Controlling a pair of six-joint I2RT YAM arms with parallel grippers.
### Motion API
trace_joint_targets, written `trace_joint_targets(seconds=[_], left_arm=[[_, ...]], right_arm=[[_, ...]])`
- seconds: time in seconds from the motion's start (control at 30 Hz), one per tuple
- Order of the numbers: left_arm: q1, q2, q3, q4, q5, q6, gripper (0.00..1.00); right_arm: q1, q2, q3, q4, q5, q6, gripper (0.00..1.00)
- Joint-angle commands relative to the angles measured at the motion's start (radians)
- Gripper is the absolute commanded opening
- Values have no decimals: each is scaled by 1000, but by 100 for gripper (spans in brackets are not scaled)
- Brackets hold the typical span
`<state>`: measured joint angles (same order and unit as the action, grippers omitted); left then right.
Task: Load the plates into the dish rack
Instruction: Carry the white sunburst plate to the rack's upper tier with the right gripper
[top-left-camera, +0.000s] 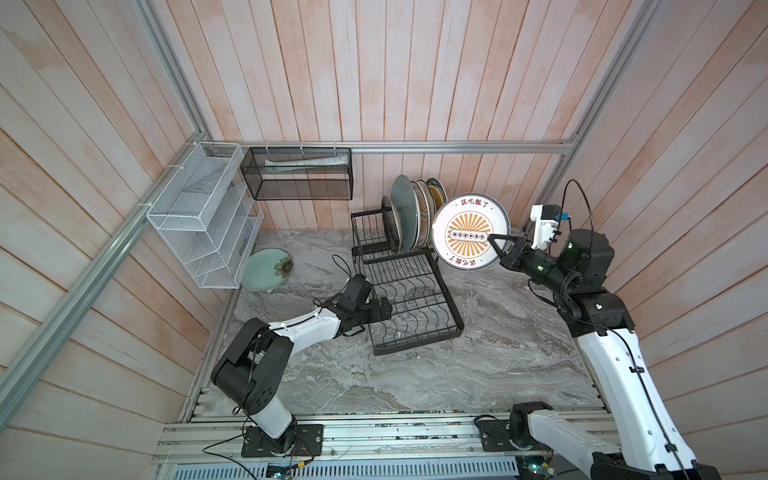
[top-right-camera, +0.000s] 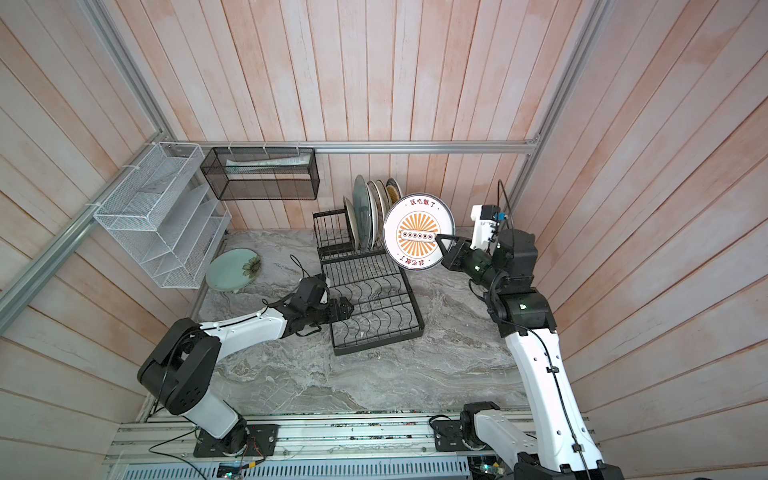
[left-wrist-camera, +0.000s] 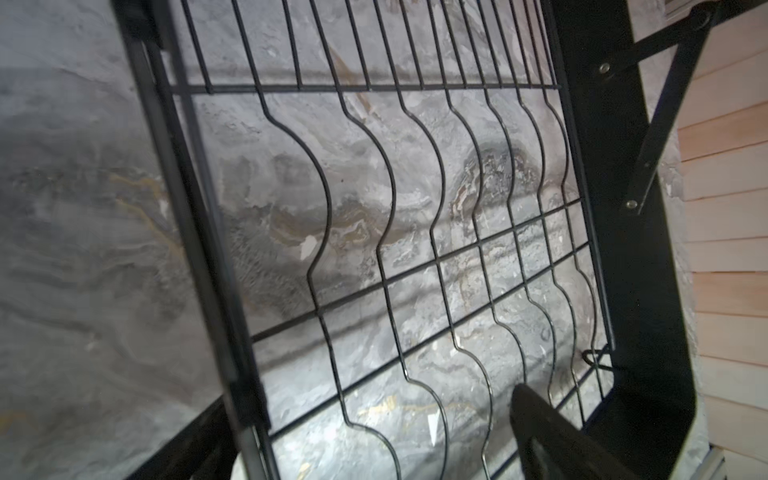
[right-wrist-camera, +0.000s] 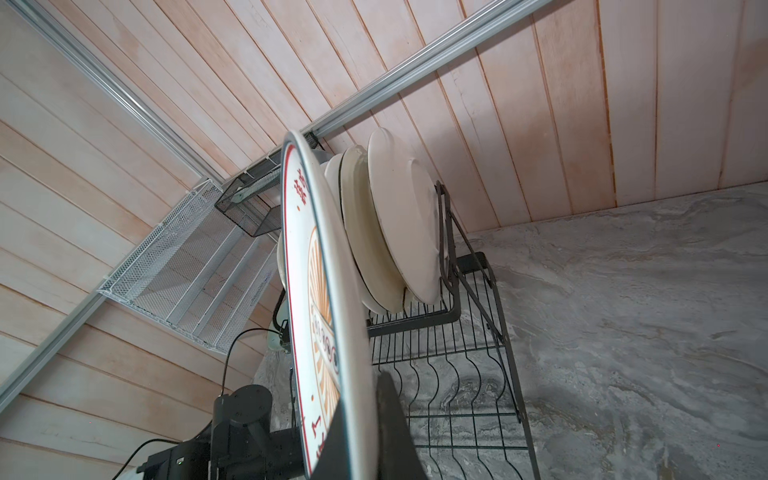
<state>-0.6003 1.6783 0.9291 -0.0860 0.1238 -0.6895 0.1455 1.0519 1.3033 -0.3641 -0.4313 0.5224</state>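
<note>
With the right end effector (top-left-camera: 494, 243) pinching the sunburst plate (top-left-camera: 465, 226) by its rim, hold it upright; lower edge-first into an empty dish rack (top-left-camera: 417, 341) slot.

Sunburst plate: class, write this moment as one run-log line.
right gripper: shut on sunburst plate, upright beside rack | left gripper: open at rack edge | green plate: on table

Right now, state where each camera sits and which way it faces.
Both top views: overhead, looking down at the dish rack; both arms show.
Left wrist: low over the rack's wavy lower tier; the left tool shows both fingers.
Right wrist: behind the right tool, facing racked plates.
Shared: the sunburst plate, top and right wrist.
</note>
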Motion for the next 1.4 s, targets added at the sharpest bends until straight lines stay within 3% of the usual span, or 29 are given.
trace_joint_targets(seconds=[0.0, 0.13, 0.27, 0.43, 0.7, 0.93, 1.1, 1.37], left_arm=[[-42, 54, 83, 142, 78, -46, 100], [-37, 60, 104, 119, 73, -43, 100], [-16, -29, 49, 99, 87, -22, 100], [40, -238, -58, 6, 134, 24, 100], [198, -663, -146, -292, 8, 111, 100], [342, -918, -140, -388, 6, 255, 100], [347, -1024, -166, -363, -2, 339, 100], [348, -1033, -229, -366, -23, 378, 100]], right_arm=[[40, 30, 95, 25, 59, -32, 0], [151, 94, 197, 8, 145, -77, 0], [254, 160, 305, -8, 225, -124, 0], [382, 281, 437, -42, 344, -198, 0], [558, 564, 723, -189, 644, -328, 0], [614, 755, 893, -220, 837, -402, 0], [643, 889, 1037, -288, 992, -472, 0], [663, 947, 1035, -263, 1152, -548, 0]])
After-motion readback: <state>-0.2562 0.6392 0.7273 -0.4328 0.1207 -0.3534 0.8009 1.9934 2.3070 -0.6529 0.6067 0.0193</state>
